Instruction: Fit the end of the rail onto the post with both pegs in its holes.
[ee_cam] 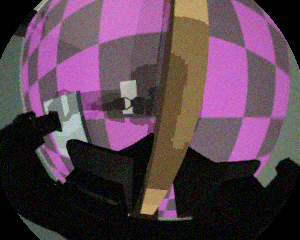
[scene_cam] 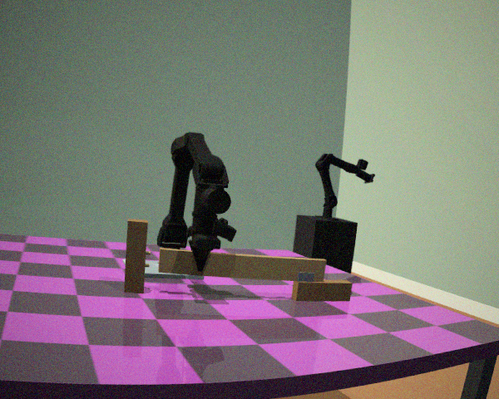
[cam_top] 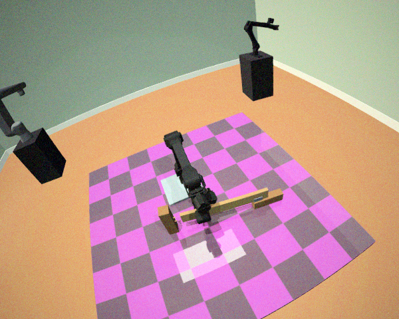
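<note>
The wooden rail is held up off the table, about level. Its far end is at the grey bracket on the low footboard block. My gripper is shut on the rail, a little in from its near end. The upright wooden post stands beyond that end. Two short pegs stick out toward the rail, with a small gap between their tips and the rail end. The holes in the rail end are hidden.
A pale flat plate lies behind the rail, on the arm's side and close to the post. Two other arms stand on black pedestals away from the checkered table.
</note>
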Action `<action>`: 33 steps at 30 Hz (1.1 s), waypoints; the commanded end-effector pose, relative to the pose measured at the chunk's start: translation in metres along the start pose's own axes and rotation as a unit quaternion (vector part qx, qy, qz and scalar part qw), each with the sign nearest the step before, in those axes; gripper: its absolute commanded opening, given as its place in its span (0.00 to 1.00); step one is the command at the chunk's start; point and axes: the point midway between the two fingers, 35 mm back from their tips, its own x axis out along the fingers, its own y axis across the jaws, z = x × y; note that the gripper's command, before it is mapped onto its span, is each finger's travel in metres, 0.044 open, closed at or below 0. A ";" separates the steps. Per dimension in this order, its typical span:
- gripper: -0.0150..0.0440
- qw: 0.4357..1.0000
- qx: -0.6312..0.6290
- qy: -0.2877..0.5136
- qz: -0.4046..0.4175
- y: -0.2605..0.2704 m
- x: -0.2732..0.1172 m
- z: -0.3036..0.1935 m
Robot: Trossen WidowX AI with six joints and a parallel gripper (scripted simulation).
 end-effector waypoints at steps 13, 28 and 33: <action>0.25 1.000 0.001 -0.001 -0.001 0.000 0.001 0.000; 0.25 1.000 0.001 0.000 -0.001 0.000 0.000 -0.004; 0.25 1.000 0.001 0.000 -0.001 0.000 -0.001 -0.005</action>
